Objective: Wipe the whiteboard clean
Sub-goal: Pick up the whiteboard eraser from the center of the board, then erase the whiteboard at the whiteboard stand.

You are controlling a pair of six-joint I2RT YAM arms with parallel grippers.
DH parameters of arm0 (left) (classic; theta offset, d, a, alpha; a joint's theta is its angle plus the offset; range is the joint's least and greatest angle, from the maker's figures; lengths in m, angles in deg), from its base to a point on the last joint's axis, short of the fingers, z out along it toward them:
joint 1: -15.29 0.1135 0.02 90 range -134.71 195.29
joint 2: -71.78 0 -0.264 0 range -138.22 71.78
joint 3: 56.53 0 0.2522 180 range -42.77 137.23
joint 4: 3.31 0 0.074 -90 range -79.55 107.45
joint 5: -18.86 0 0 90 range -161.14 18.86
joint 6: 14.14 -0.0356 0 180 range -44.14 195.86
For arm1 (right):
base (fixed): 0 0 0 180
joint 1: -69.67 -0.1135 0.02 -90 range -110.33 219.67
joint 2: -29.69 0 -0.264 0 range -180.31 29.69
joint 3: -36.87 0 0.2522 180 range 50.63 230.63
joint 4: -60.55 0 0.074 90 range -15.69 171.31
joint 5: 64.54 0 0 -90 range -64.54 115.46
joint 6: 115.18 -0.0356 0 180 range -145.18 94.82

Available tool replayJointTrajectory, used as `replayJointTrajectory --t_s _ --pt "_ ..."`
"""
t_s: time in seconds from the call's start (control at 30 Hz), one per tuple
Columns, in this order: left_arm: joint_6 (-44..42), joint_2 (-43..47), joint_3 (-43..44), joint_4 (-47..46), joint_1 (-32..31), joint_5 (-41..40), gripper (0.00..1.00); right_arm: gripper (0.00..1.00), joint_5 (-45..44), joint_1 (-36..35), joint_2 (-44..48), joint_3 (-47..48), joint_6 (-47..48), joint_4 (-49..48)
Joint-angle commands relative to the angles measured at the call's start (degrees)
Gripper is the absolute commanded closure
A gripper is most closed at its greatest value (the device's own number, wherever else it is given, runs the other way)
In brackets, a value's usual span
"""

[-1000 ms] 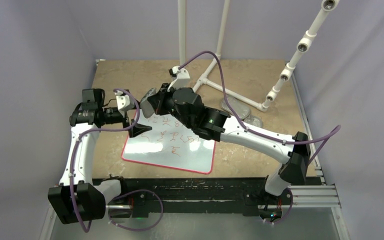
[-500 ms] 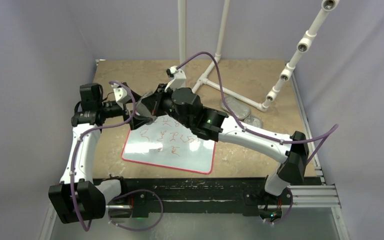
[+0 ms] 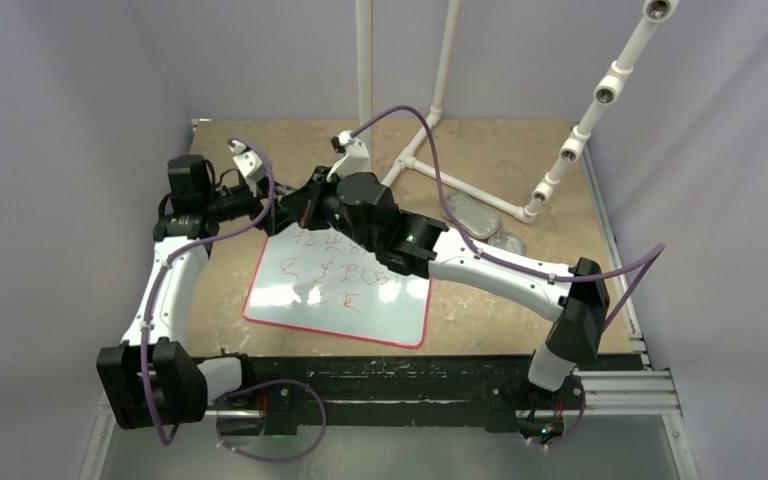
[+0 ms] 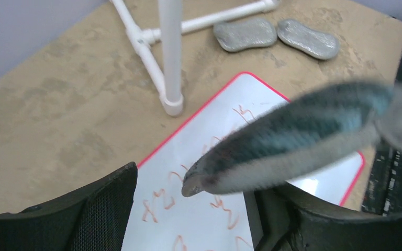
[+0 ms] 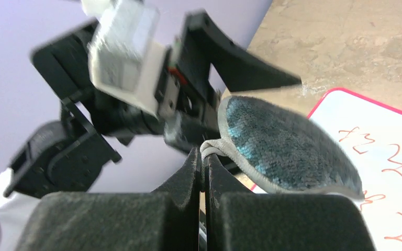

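Observation:
The whiteboard (image 3: 360, 300) lies flat on the table with red scribbles on it, and it also shows below the pad as the whiteboard (image 4: 204, 225) and at the right edge as the whiteboard (image 5: 392, 157). My right gripper (image 5: 204, 157) is shut on the grey rim of an oval blue-grey fuzzy pad (image 5: 282, 141), held in the air over the board's far left corner. My left gripper (image 4: 188, 209) faces it with its jaws apart. The pad (image 4: 303, 136) pokes its tip between those fingers, with a gap to the left finger. Seen from above, the left gripper (image 3: 278, 205) and right gripper (image 3: 305, 205) meet there.
Two silvery-grey oval pads (image 4: 244, 34) (image 4: 308, 37) lie on the table beyond the board, by the oval pads (image 3: 472, 215). A white pipe stand (image 3: 430, 165) rises behind the board, with its upright pipe (image 4: 170, 52) close. A slanted pipe with fittings (image 3: 600, 95) stands at the right.
My left gripper swung from the board's left edge back toward the pad, and its jaws narrowed. The right gripper carried the pad slightly left and back.

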Motion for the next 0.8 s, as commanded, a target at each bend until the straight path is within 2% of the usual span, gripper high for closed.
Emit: replayJointTrajectory --t_s 0.0,0.17,0.37,0.47,0.57,0.63,0.7,0.77 --pt "1.81 4.73 -5.91 0.24 -1.61 1.91 0.29 1.0 3.49 2.4 0.38 2.98 -3.81 -1.78" --pt "0.72 5.34 -5.37 2.04 -1.74 5.39 0.32 1.0 7.09 4.5 1.56 0.33 -6.4 -2.43" --pt "-1.3 4.51 -3.78 3.89 -1.72 8.19 0.23 1.0 11.33 7.18 4.07 -5.8 -10.02 -5.76" --pt "-1.38 4.59 -4.41 3.28 -1.72 8.18 0.35 1.0 11.2 7.27 4.34 -6.52 -10.29 -5.81" --pt "-4.89 4.06 -3.8 6.34 -1.78 7.89 0.56 1.0 11.1 7.82 4.95 -7.52 -10.75 -6.41" --pt "-7.06 3.44 -3.47 8.52 -1.75 7.61 0.59 1.0 12.18 8.4 5.36 -8.35 -11.55 -7.05" --pt "-7.87 3.1 -3.61 9.33 -1.73 7.81 0.54 1.0 13.19 8.59 5.56 -8.95 -12.24 -7.95" --pt "-7.76 3.51 -4.23 9.05 -1.71 8.08 0.29 1.0 13.94 8.59 5.48 -8.98 -12.83 -8.27"
